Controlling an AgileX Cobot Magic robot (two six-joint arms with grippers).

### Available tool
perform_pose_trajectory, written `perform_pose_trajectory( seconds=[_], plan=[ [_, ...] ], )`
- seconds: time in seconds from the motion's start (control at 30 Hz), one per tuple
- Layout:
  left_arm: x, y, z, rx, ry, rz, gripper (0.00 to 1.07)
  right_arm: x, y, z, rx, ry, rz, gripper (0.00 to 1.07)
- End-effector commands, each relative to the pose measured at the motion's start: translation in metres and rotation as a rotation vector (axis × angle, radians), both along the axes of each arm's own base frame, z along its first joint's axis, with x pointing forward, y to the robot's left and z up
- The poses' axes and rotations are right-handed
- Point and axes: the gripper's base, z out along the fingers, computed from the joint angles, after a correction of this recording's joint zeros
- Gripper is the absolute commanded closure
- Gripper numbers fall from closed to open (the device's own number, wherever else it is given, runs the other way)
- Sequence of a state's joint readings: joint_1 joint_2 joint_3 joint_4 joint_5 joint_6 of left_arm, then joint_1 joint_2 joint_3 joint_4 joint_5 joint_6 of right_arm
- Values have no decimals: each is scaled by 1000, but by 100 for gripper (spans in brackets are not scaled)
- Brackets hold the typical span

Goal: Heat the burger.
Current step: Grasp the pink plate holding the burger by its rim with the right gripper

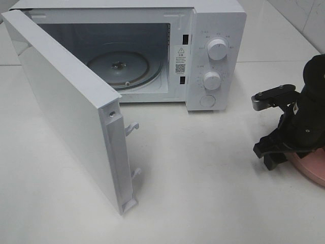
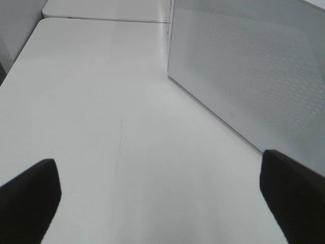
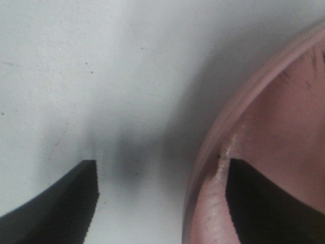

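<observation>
Early stage: door of boxy white microwave open, glass turntable bare. At near right, right gripper unclenched, straddling left rim of round pink plate; left gripper released, empty. No burger visible, presumably behind arm. Left to do: loading, heating.

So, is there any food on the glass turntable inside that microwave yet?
No, the microwave has its door swung open, and the glass turntable inside is bare.
</observation>
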State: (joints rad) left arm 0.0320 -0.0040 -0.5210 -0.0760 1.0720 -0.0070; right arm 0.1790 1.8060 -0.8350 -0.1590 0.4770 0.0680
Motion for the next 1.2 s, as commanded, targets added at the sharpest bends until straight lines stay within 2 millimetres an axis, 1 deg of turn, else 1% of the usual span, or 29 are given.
perform_pose_trajectory(
  seconds=[0.03,0.07,0.1,0.13,0.17,0.2,0.23,0.27,0.3,0.33,0.37,0.7,0.87,0.97,1.03,1.07,1.1,1.13,1.2],
  plan=[
    [0,0,-1,-4,-2,1,7,0,-2,-4,-10,14,-5,53],
    [0,0,-1,-4,-2,1,7,0,-2,-5,-13,20,-6,58],
    [0,0,-1,-4,-2,1,7,0,-2,-8,-14,29,-13,68],
    [0,0,-1,-4,-2,1,7,0,-2,-8,-14,29,-13,68],
    [0,0,-1,-4,-2,1,7,0,-2,-10,-14,36,-22,81],
    [0,0,-1,-4,-2,1,7,0,-2,-10,-14,36,-22,81],
    [0,0,-1,-4,-2,1,7,0,-2,-10,-14,38,-23,87],
    [0,0,-1,-4,-2,1,7,0,-2,-11,-16,41,-22,98],
    [0,0,-1,-4,-2,1,7,0,-2,-11,-16,41,-22,98],
    [0,0,-1,-4,-2,1,7,0,-2,-12,-19,41,-18,104],
    [0,0,-1,-4,-2,1,7,0,-3,-12,-28,40,-11,107],
    [0,0,-1,-4,-2,1,7,-1,-8,-11,-95,44,-29,107],
    [0,0,-1,-4,-2,1,7,-3,-13,-7,-138,55,-43,107],
    [0,0,-1,-4,-2,1,7,-4,-15,-2,-156,49,-58,107],
    [0,0,-1,-4,-2,1,7,-5,-14,7,-193,30,-55,107],
    [0,0,-1,-4,-2,1,7,-5,-14,7,-193,30,-55,107],
    [0,0,-1,-4,-2,1,7,-6,-12,13,-219,12,-50,107],
    [0,0,-1,-4,-2,1,7,-6,-12,13,-219,12,-50,107],
    [0,0,-1,-4,-2,1,7,-9,-10,19,-260,3,-42,107]
  ],
)
